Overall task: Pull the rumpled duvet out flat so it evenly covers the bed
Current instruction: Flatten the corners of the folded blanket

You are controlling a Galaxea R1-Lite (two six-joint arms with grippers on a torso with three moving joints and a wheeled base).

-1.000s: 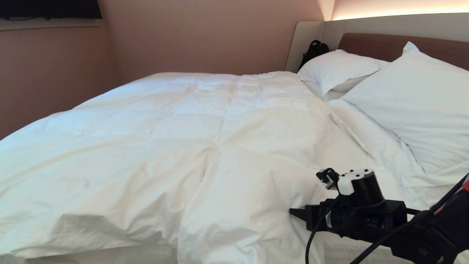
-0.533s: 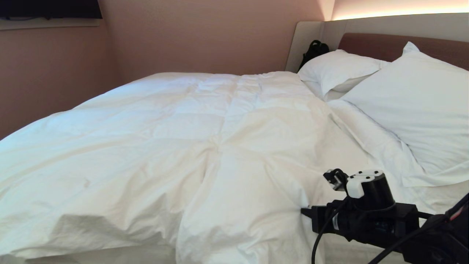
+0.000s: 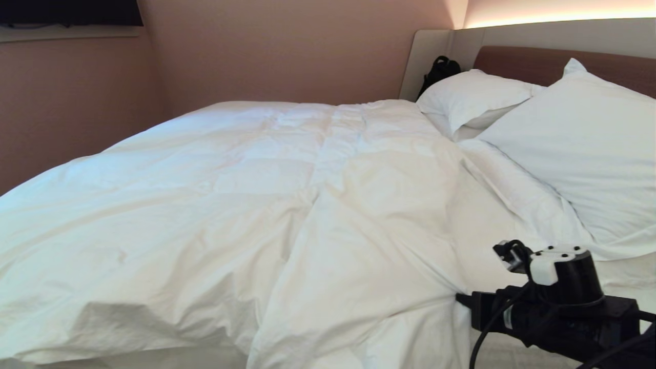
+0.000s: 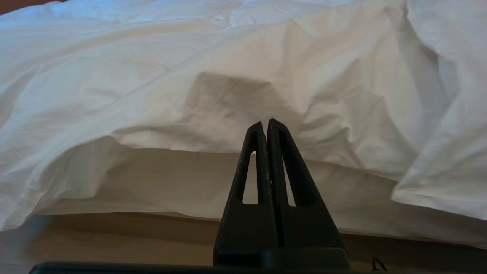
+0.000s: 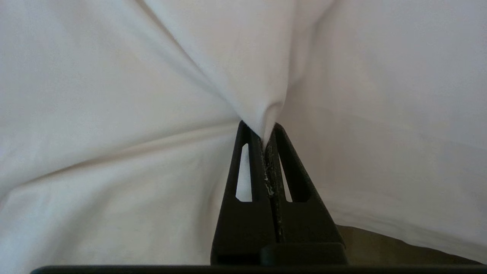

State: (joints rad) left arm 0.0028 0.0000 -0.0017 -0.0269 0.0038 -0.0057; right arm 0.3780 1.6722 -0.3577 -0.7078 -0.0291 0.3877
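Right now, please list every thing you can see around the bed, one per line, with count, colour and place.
duvet: one, white, spread wrinkled over most of the bed, near edge hanging down the side.
pillows: two, white, at the head end, on the right of the head view.
bed: one, brown headboard in a beige surround, along the far wall.
bag: one, black, behind the far pillow, against the surround.
dark screen: one, black, high on the left wall.
left gripper: one, black, fingers shut on nothing, in front of the duvet's hanging edge.
right gripper: one, black, fingers shut on a fold of the duvet at its near right edge.
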